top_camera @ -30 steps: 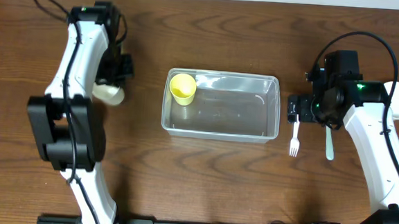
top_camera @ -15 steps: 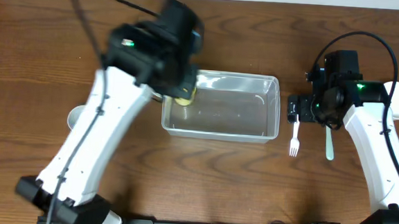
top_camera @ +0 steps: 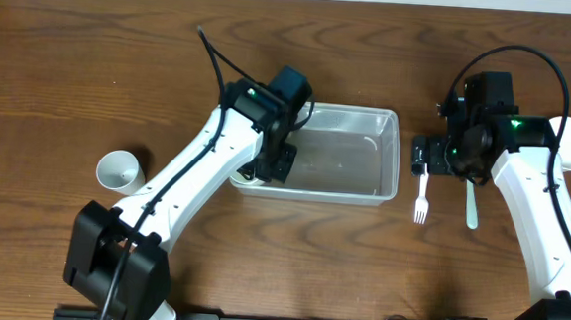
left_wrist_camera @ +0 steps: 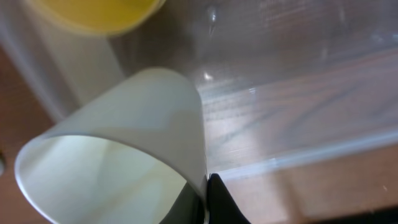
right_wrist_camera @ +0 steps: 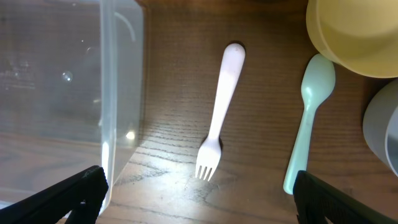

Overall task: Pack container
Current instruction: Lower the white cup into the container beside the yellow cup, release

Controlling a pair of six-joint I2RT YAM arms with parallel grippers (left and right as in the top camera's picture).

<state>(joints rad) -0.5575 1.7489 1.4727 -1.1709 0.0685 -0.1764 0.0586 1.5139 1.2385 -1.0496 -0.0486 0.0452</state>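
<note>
Left jaws pinched shut on the wall of a white cup, over the left end of the container, mid-desk (yellow cup already inside). Right jaws gape wide, empty, above the fork just right of it.

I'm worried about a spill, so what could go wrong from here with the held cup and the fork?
One: the left jaws pinch the white cup by its thin wall, above the container beside the yellow cup; it might slip or land on that cup. Two: the fork lies close to the container's wall, so the open right jaws could bump the wall when descending.
</note>
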